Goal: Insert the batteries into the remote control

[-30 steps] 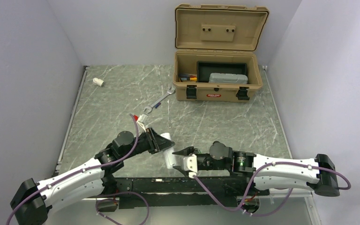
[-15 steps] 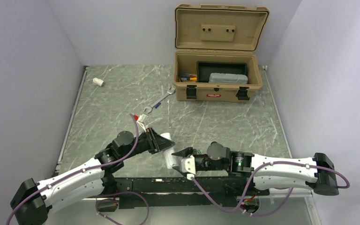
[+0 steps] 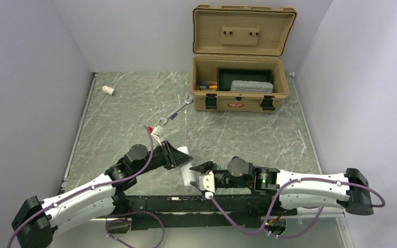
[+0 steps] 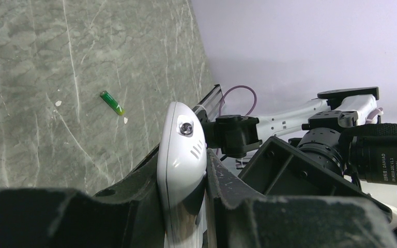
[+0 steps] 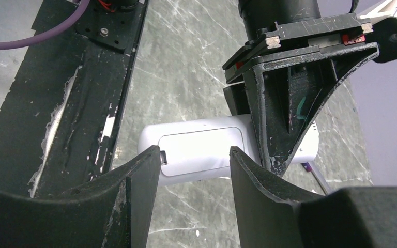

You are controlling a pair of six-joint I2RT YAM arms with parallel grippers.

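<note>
The left gripper [image 4: 182, 175] is squeezed tight on the white remote control [image 5: 201, 150]. It holds the remote by one end, up off the green stone table [image 3: 238, 134], at the near side and about in the middle.

The right gripper [image 3: 197, 173] is right next to it, coming in from the right. Its two fingers [image 5: 139, 175] are apart and hold nothing. They sit just in front of the remote's smooth back, where the outline of a lid shows. I cannot tell if they touch it.

One little green battery [image 4: 112, 102] lies flat on the table by itself, near the remote but not touching it.

Far away at the back stands a tan toolbox [image 3: 243, 93] with its lid up. A silver wrench [image 3: 174, 111] lies to the left of it, a little nearer. A small white cylinder [image 3: 108, 90] lies at the far left.
</note>
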